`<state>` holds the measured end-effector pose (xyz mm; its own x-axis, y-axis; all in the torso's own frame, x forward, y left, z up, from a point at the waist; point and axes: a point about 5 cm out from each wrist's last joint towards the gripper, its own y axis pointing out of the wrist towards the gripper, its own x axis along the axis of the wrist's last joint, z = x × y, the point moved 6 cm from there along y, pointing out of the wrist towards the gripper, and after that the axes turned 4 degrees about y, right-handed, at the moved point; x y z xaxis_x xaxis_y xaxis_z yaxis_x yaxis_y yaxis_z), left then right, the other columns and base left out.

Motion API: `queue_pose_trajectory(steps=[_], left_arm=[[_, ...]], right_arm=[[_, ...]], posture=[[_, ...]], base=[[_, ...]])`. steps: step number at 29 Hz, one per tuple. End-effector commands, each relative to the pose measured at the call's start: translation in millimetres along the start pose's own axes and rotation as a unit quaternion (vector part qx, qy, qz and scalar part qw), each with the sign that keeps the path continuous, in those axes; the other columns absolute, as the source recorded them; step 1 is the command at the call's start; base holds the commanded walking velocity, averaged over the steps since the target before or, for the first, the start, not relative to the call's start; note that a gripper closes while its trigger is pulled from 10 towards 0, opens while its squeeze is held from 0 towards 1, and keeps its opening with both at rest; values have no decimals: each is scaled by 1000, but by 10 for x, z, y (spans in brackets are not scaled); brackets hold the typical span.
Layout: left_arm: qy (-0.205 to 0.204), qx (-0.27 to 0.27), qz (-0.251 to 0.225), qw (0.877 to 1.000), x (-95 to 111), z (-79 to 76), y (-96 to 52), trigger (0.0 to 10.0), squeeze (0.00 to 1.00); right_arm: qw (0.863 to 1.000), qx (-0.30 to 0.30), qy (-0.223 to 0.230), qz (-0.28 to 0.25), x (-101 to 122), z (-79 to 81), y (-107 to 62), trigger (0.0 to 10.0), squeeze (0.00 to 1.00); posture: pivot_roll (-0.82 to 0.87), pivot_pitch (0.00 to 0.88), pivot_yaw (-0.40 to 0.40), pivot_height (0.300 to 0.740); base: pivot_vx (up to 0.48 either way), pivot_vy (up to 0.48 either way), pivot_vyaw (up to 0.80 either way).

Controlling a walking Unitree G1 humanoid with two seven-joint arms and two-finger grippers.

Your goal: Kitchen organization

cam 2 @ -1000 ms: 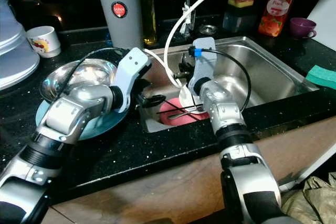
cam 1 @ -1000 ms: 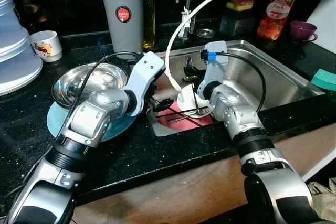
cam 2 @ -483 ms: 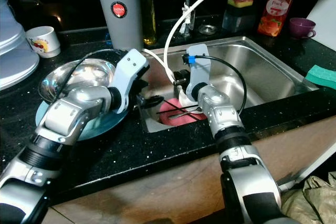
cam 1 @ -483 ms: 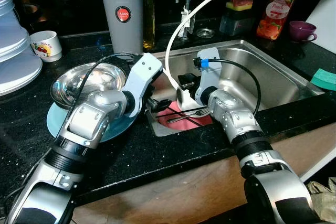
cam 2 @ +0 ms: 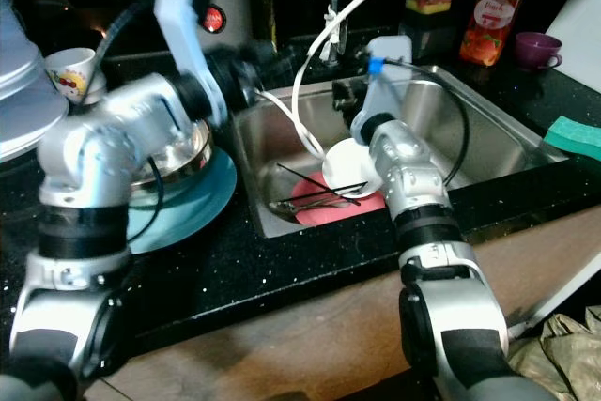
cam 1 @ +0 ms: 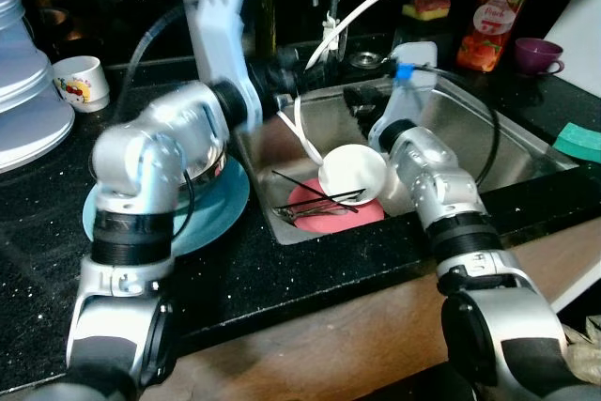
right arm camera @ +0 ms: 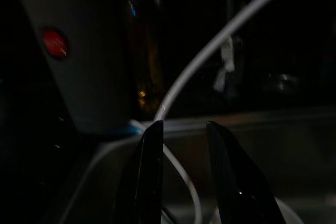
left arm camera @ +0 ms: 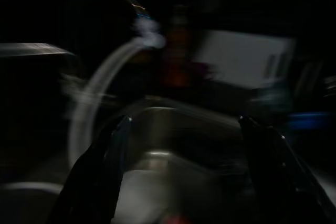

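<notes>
In the steel sink [cam 1: 488, 129] a white cup [cam 1: 352, 171] lies tilted, its mouth toward me. It rests by a pink plate [cam 1: 329, 215] that carries a fork [cam 1: 315, 206] and thin dark chopsticks. My right gripper [cam 1: 359, 96] hovers above the cup near the sink's back wall; in the right wrist view its fingers [right arm camera: 149, 171] stand a narrow gap apart with nothing between. My left gripper [cam 1: 286, 77] is raised beside the grey water jug [cam 2: 225, 16], fingers [left arm camera: 113, 150] spread wide and empty.
A steel bowl [cam 1: 205, 161] sits on a blue plate [cam 1: 211, 208] left of the sink. A white hose [cam 1: 366, 7] loops from the tap into the sink. A mug [cam 1: 80, 82], soap bottle [cam 1: 488, 21], purple cup [cam 1: 537, 53] and green sponge [cam 1: 580, 141] line the counter.
My left arm swung up out of the sink to beside the jug. My right gripper lifted back toward the tap. The white cup now lies tilted with its mouth showing.
</notes>
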<state>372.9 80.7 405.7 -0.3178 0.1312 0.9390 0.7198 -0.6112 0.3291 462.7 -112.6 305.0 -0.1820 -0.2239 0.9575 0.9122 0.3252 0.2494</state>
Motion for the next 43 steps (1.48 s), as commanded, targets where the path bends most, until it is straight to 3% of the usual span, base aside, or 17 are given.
queue_pose_trajectory(steps=[1, 2, 3, 5, 6, 8, 9, 14, 16, 17, 19, 21, 25, 26, 28, 32, 43], left_arm=[[95, 43, 47, 993, -40, 222, -136, 10000, 0], [95, 43, 47, 993, -40, 222, -136, 10000, 0], [125, 57, 72, 988, -107, 317, -203, 10000, 0], [127, 106, 104, 981, -190, 562, -387, 10000, 0], [127, 106, 104, 981, -190, 562, -387, 10000, 0], [116, 167, 115, 972, -172, 855, -616, 10000, 0], [115, 213, 119, 963, -129, 1064, -802, 10000, 0], [107, 262, 134, 950, -88, 1319, -1097, 10000, 0], [106, 265, 137, 949, -88, 1338, -1130, 10000, 0], [97, 269, 135, 949, -67, 1355, -1185, 10000, 1000], [85, 274, 133, 949, -54, 1368, -1233, 10000, 1000], [51, 310, 152, 937, -154, 1489, -1427, 10000, 1000], [32, 329, 176, 927, -288, 1550, -1561, 10000, 973], [-7, 342, 196, 919, -421, 1575, -1710, 10000, 0], [-27, 344, 199, 917, -465, 1578, -1758, 10000, 0], [-105, 344, 188, 914, -582, 1582, -1852, 10000, 0], [-118, 311, 247, 910, -804, 1440, -1913, 10000, 0]], right_arm=[[1000, 24, 5, -10, 97, 81, 12, 10000, 0], [1000, 24, 5, -10, 97, 81, 12, 10000, 0], [999, 32, 4, -5, 81, 113, 16, 10000, 0], [999, 50, 4, 2, 45, 200, 22, 10000, 0], [999, 50, 4, 2, 45, 200, 22, 10000, 0], [997, 71, 2, 8, 24, 288, 26, 10000, 0], [996, 84, 2, 12, 17, 338, 25, 10000, 0], [995, 99, -1, 16, 24, 382, 26, 10000, 0], [995, 101, -1, 17, 24, 386, 25, 10000, 0], [994, 104, -1, 18, 23, 398, 22, 10000, 0], [994, 108, -1, 20, 22, 411, 20, 10000, 0], [991, 127, -4, 28, 6, 490, 15, 10000, 0], [989, 141, -6, 32, -1, 548, 8, 10000, 0], [988, 150, -8, 35, -18, 585, 0, 10000, 0], [988, 151, -9, 36, -24, 592, -2, 10000, 0], [988, 148, -7, 38, -29, 575, -9, 10000, 0], [988, 151, -3, 39, -25, 595, -19, 10000, 0]], posture=[[50, 69, -9, 740], [50, 69, -9, 740], [58, 61, -10, 740], [53, 65, -9, 740], [53, 65, -9, 740], [48, 67, -16, 740], [53, 69, -19, 740], [61, 71, -27, 740], [61, 71, -27, 740], [57, 76, -31, 740], [58, 76, -32, 740], [66, 74, -32, 740], [68, 79, -35, 740], [68, 79, -33, 740], [68, 79, -33, 740], [71, 81, -37, 740], [80, 84, -30, 740]], base=[[0, 0, 0], [0, 0, 0], [0, 0, 0], [0, 0, 0], [0, 0, 0], [0, 0, 0], [0, 0, 0], [0, 0, 0], [0, 0, 0], [0, 0, 0], [0, 0, 0], [0, 0, 0], [0, 0, 0], [0, 0, 0], [0, 0, 0], [0, 0, 0], [0, 0, 0]])
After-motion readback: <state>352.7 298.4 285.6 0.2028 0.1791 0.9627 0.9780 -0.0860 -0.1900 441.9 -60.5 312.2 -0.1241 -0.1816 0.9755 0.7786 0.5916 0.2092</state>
